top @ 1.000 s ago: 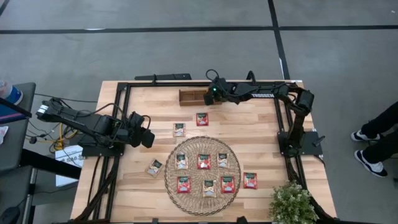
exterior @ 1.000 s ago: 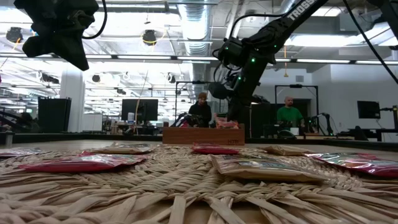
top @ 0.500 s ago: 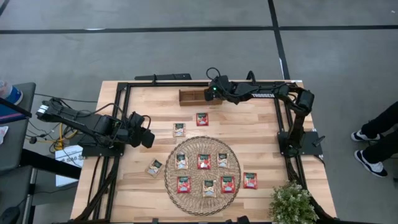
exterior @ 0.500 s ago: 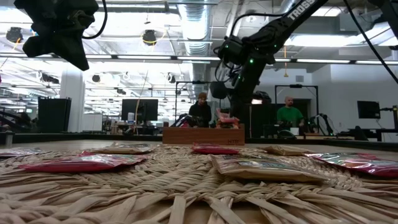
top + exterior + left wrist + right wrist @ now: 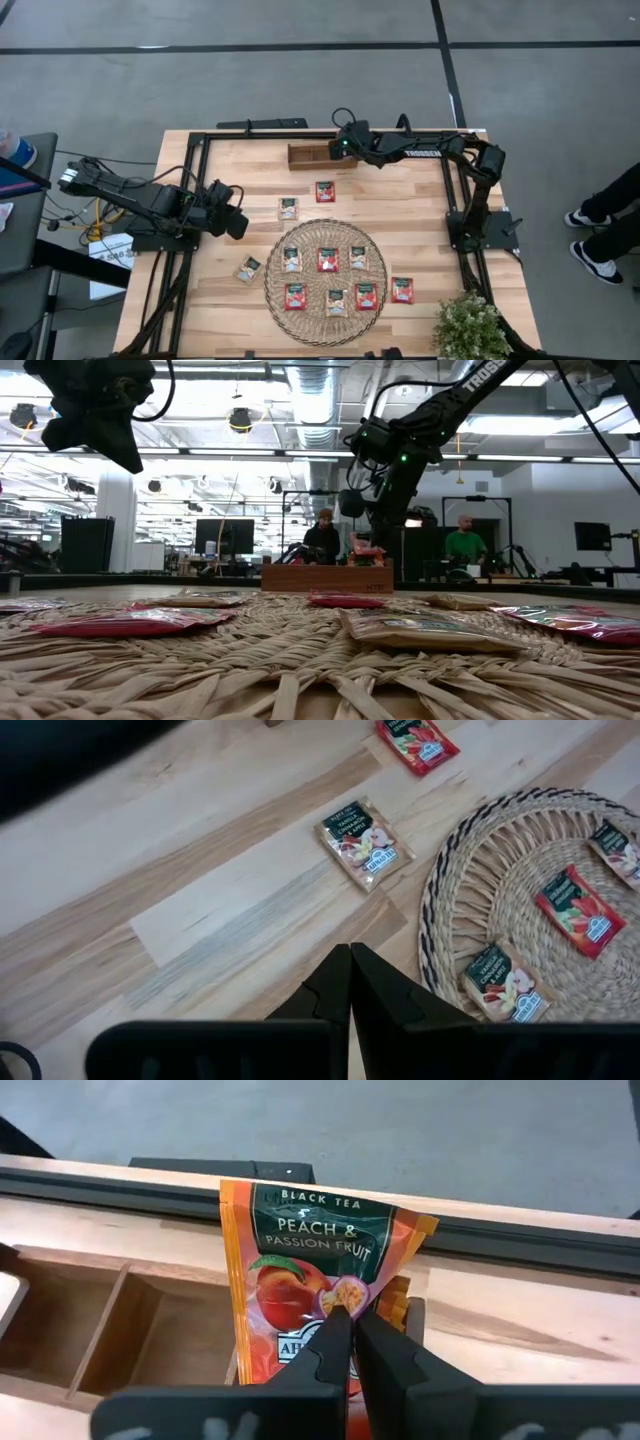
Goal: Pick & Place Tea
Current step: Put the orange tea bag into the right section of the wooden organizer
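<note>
The tea sachets lie flat, several on the round woven mat (image 5: pixel 322 232) and others on the bare table, such as a red one (image 5: pixel 325 191) and a cream one (image 5: pixel 288 208). My right gripper (image 5: pixel 346 1320) hovers over the right end of the long wooden tray (image 5: pixel 308 155) at the far edge, shut on a red-orange sachet (image 5: pixel 300 1260) with a dark green band. My left gripper (image 5: pixel 350 960) hangs shut above the table's left side (image 5: pixel 237 215), holding nothing. Below it lie a cream sachet (image 5: pixel 364 844) and the mat's edge (image 5: pixel 450 890). My right gripper pinches the red-orange sachet by its lower end (image 5: pixel 320 1305), opposite the green band. The fingers themselves hide the exact spot. The sachet stands beyond the fingertips with its printed face toward the wrist camera. In the low view it sits (image 5: pixel 366 549) just above the tray's rim (image 5: pixel 327 567).
The tray's open compartments (image 5: pixel 110 1330) lie beside the held sachet, and orange sachets (image 5: pixel 401 1295) stand behind it. A potted plant (image 5: pixel 468 325) sits at the near right corner. Black frame rails (image 5: pixel 196 200) border the table. People (image 5: pixel 325 532) stand in the room beyond.
My right gripper has shifted a little toward the table's far edge and up. Its sachet now shows slightly higher over the tray's rim than a second ago. It has held still for the last half second.
</note>
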Tool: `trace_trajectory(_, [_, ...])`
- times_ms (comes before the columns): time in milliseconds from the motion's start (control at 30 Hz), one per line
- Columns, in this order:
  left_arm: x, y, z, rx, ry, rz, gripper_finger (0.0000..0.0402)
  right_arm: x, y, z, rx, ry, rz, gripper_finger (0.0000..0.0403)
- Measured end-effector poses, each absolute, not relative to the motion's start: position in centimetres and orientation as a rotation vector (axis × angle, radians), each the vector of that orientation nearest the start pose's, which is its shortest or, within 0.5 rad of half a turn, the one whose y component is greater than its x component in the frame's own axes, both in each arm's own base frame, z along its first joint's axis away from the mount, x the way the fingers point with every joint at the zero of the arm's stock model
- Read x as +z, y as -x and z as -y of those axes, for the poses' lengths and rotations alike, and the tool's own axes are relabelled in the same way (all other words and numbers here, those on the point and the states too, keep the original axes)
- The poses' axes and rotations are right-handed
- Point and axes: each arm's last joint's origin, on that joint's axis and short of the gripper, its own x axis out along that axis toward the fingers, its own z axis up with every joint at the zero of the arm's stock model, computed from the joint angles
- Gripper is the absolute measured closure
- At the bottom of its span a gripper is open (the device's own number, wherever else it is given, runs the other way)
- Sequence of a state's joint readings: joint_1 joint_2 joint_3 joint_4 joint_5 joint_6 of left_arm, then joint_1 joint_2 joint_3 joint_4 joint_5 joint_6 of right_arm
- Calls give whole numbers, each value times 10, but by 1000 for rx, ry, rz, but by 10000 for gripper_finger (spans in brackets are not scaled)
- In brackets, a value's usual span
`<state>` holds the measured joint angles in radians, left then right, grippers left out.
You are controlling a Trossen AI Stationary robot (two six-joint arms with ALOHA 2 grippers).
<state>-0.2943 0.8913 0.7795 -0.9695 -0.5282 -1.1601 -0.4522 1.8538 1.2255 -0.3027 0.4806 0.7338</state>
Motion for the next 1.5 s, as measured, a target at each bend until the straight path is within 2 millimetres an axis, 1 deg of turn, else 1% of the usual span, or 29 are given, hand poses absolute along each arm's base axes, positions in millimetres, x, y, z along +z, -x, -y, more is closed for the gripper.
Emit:
trace_trajectory(133, [259,-146,29,720,610,-728,402,187,-339,180,-1183,-606,-596,400])
trace_trajectory(367, [259,-146,29,718,605,-730,402,187,-343,171,-1175,-615,-585,401])
trace_trajectory(700, [259,-146,29,718,606,-730,401,156,-348,176,-1187,-644,-651,399])
trace_trajectory(933, [259,-146,29,717,606,-730,401,156,-346,176,-1216,-618,-658,400])
trace_trajectory(1100, [259,-146,29,718,606,-730,401,156,-346,176,-1216,-612,-661,391])
trace_trajectory(1300, [259,-146,29,717,605,-730,401,159,-349,178,-1191,-578,-638,375])
trace_trajectory(1500, [259,-146,29,718,606,-730,402,160,-351,180,-1176,-558,-626,344])
